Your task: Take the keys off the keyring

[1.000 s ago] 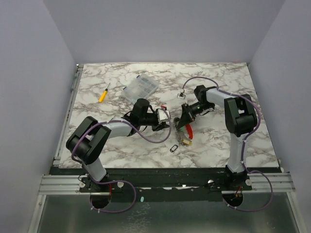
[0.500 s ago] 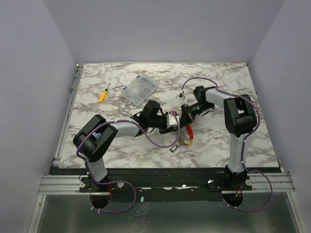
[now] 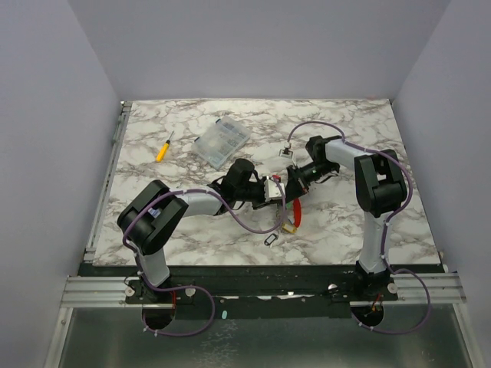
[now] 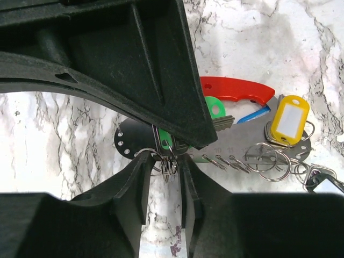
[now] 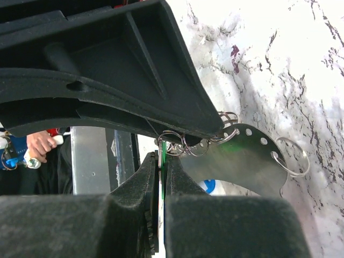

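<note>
While both my arms met over the middle of the marble table [image 3: 345, 230], the yellow-handled screwdriver [image 3: 163, 147] lay well apart at ten o'clock from my left gripper [image 3: 276, 193]. The clear plastic box [image 3: 221, 142] sat nearer, at eleven o'clock. My left fingers [image 4: 134, 185] were partly open around a small split ring [image 4: 167, 164] at the nine o'clock end of the keyring [image 4: 242, 141], a curved grey metal plate pierced with holes. A green key tag [image 4: 165, 141] stood just above that ring. Toward three o'clock along the plate I saw the red fob [image 4: 236, 88] at its twelve o'clock edge. A second green tag [image 4: 215, 107] and a blue tag [image 4: 252, 114] were tucked under the fob, then came a yellow tag [image 4: 289, 115] and larger split rings [image 4: 263, 161] at the six o'clock edge. From above, the keyring ran from between my grippers toward six o'clock, and a dark-framed key tag [image 3: 271, 240] hung on by its ring at seven o'clock from it. My right gripper [image 5: 161, 161] was pressed together on a green key tag seen edge-on; I could not tell whether it was the same one.
</note>
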### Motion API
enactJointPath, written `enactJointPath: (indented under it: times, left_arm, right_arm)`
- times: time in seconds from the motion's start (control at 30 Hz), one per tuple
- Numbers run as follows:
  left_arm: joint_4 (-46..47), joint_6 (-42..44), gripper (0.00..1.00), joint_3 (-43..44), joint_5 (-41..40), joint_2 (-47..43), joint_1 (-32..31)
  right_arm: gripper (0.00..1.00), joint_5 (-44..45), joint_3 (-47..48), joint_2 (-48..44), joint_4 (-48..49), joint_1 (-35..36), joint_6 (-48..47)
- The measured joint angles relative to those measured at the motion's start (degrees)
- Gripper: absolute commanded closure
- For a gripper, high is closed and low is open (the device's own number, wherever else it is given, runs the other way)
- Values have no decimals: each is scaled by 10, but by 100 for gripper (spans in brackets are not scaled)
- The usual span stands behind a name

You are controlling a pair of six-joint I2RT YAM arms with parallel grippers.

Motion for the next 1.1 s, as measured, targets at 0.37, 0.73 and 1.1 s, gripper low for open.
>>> enactJointPath:
  times: [0.37, 0.73, 1.1]
  left_arm:
    - [-7, 9, 53, 0, 0, 0, 0]
    - [-30, 16, 53, -1, 0, 0, 0]
    - [-27, -13, 71, -1, 7, -5, 0]
  right_arm:
    - [99, -1, 3, 0, -10, 0, -6]
    - [99, -5, 11, -1, -21, 0, -6]
    - [99, -5, 11, -1, -21, 0, -6]
